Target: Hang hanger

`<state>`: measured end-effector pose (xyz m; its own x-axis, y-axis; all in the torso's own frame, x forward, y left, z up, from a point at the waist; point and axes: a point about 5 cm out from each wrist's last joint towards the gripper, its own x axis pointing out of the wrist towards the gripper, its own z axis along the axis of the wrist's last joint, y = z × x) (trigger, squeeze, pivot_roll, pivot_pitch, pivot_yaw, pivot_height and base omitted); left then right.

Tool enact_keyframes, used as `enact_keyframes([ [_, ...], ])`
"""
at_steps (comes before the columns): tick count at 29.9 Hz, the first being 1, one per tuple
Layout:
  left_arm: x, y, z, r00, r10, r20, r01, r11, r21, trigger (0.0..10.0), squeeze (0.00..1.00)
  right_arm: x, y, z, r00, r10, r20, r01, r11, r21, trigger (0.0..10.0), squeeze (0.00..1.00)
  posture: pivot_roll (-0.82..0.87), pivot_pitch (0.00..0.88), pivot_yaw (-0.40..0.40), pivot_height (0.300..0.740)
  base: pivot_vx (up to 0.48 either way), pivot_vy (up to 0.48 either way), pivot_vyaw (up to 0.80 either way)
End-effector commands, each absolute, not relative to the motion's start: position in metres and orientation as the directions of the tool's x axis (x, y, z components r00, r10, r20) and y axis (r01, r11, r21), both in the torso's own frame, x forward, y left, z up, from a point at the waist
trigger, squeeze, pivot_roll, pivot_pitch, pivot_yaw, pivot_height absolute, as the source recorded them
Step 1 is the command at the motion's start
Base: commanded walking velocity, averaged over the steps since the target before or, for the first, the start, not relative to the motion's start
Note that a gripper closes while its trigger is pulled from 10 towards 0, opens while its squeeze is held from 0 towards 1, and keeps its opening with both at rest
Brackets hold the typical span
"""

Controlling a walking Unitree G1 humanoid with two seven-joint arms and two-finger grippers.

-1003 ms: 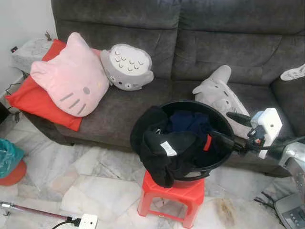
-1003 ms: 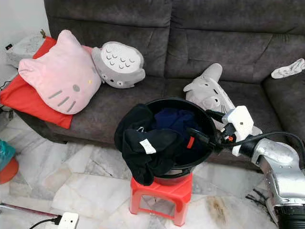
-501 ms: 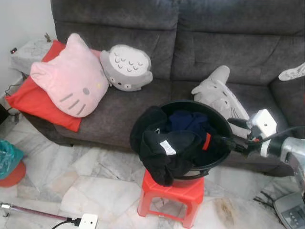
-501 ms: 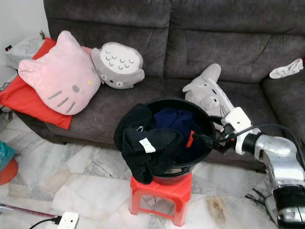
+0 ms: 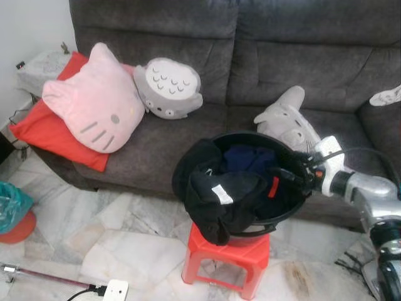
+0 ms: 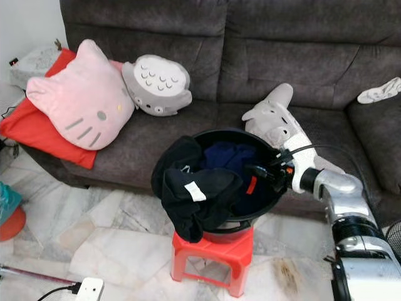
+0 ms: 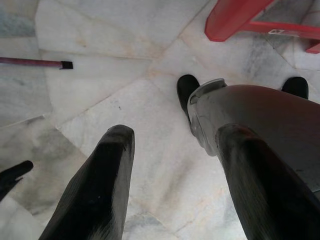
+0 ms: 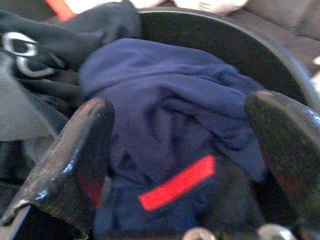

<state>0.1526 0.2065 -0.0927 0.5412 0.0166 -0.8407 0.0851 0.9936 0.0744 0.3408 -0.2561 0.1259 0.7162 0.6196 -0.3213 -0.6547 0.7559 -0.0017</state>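
A black round basket (image 6: 233, 131) stands on a red plastic stool (image 5: 225, 254) in front of the sofa. A black garment (image 5: 219, 200) with a white label spills over its near-left rim. A navy garment (image 8: 165, 95) with a red tag (image 8: 177, 182) lies deeper inside. My right gripper (image 6: 261, 168) reaches over the basket's right rim, open, its fingers spread just above the navy cloth with nothing between them. Low at my side hangs my left gripper (image 7: 175, 135), open, over the marble floor.
A dark grey sofa (image 5: 250, 56) carries a pink cat pillow (image 5: 94, 100) on a red cushion, a grey round plush (image 5: 168, 88), a grey shark plush (image 6: 276, 119) and a white cloth (image 6: 379, 91). On the floor lie a power strip (image 5: 116, 290), a rod (image 5: 44, 278) and a teal bag (image 5: 9, 207).
My right arm has swung left, carrying the gripper, its fingers already inside the basket's right rim, lower over the clothes inside. The wrist has turned. The clothes lie as before.
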Motion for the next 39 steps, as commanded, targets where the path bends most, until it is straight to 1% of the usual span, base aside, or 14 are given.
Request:
enact_keyframes([
  [1,0.146,0.210,-0.095,0.513,0.028,-0.858,0.089,0.992,0.085,10.0,0.00,0.344,-0.248,0.128,0.679,0.663,-0.317,-0.695,0.719,0.014,10.0,0.00,-0.06,0.087,0.046,0.740,0.000,0.000,0.00],
  [11,0.146,0.210,-0.095,0.516,0.036,-0.856,0.075,0.993,0.087,10.0,0.00,0.344,-0.233,0.124,0.554,0.760,-0.341,-0.786,0.612,0.087,10.0,0.00,-0.04,0.091,0.032,0.740,0.000,0.000,0.00],
  [14,0.145,0.210,-0.095,0.516,0.038,-0.856,0.072,0.994,0.087,10.0,0.00,0.344,-0.234,0.124,0.544,0.760,-0.356,-0.792,0.605,0.082,10.0,0.00,-0.04,0.094,0.030,0.740,0.000,0.000,0.00],
  [17,0.145,0.210,-0.095,0.517,0.038,-0.855,0.069,0.994,0.086,10.0,0.00,0.345,-0.237,0.128,0.564,0.745,-0.356,-0.783,0.620,0.058,10.0,0.00,-0.04,0.095,0.025,0.740,0.000,0.000,0.00],
  [22,0.145,0.209,-0.096,0.518,0.034,-0.855,0.070,0.994,0.082,10.0,0.00,0.350,-0.259,0.143,0.685,0.654,-0.321,-0.692,0.722,-0.004,10.0,0.00,-0.05,0.090,0.024,0.740,0.000,0.000,0.00],
  [25,0.145,0.208,-0.096,0.518,0.032,-0.855,0.071,0.994,0.080,10.0,0.00,0.349,-0.264,0.146,0.698,0.651,-0.299,-0.680,0.733,0.009,10.0,0.00,-0.05,0.090,0.023,0.740,0.000,0.000,0.00],
  [28,0.145,0.208,-0.096,0.517,0.030,-0.855,0.075,0.994,0.080,10.0,0.00,0.346,-0.273,0.160,0.678,0.704,-0.209,-0.711,0.701,0.057,10.0,0.00,-0.06,0.090,0.023,0.740,0.000,0.000,0.00],
  [30,0.145,0.208,-0.096,0.517,0.029,-0.856,0.076,0.994,0.080,10.0,0.00,0.344,-0.273,0.163,0.651,0.732,-0.202,-0.738,0.673,0.059,10.0,0.00,-0.06,0.090,0.023,0.740,0.000,0.000,0.00],
  [31,0.145,0.208,-0.096,0.516,0.029,-0.856,0.078,0.994,0.080,10.0,0.00,0.342,-0.272,0.164,0.606,0.771,-0.193,-0.773,0.629,0.086,10.0,0.00,-0.06,0.090,0.023,0.740,0.000,0.000,0.00],
  [32,0.145,0.208,-0.096,0.516,0.029,-0.856,0.078,0.994,0.080,10.0,0.00,0.342,-0.272,0.164,0.606,0.771,-0.193,-0.773,0.629,0.086,10.0,0.00,-0.06,0.090,0.023,0.740,0.000,0.000,0.00],
  [33,0.145,0.208,-0.096,0.516,0.028,-0.856,0.078,0.994,0.080,10.0,0.00,0.338,-0.270,0.167,0.533,0.829,-0.167,-0.826,0.553,0.108,10.0,0.00,-0.06,0.088,0.022,0.740,0.000,0.000,0.00],
  [35,0.145,0.208,-0.096,0.516,0.028,-0.856,0.078,0.994,0.080,10.0,0.00,0.336,-0.269,0.167,0.504,0.847,-0.167,-0.844,0.525,0.114,10.0,0.00,-0.06,0.088,0.022,0.740,0.000,0.000,0.00],
  [37,0.145,0.208,-0.096,0.516,0.027,-0.856,0.078,0.994,0.078,10.0,0.00,0.331,-0.268,0.164,0.424,0.883,-0.202,-0.884,0.452,0.119,10.0,0.00,-0.06,0.088,0.022,0.740,0.000,0.000,0.00],
  [39,0.145,0.208,-0.096,0.516,0.027,-0.856,0.078,0.994,0.078,10.0,0.00,0.329,-0.267,0.161,0.404,0.887,-0.223,-0.892,0.436,0.118,10.0,0.00,-0.07,0.088,0.021,0.740,0.000,0.000,0.00],
])
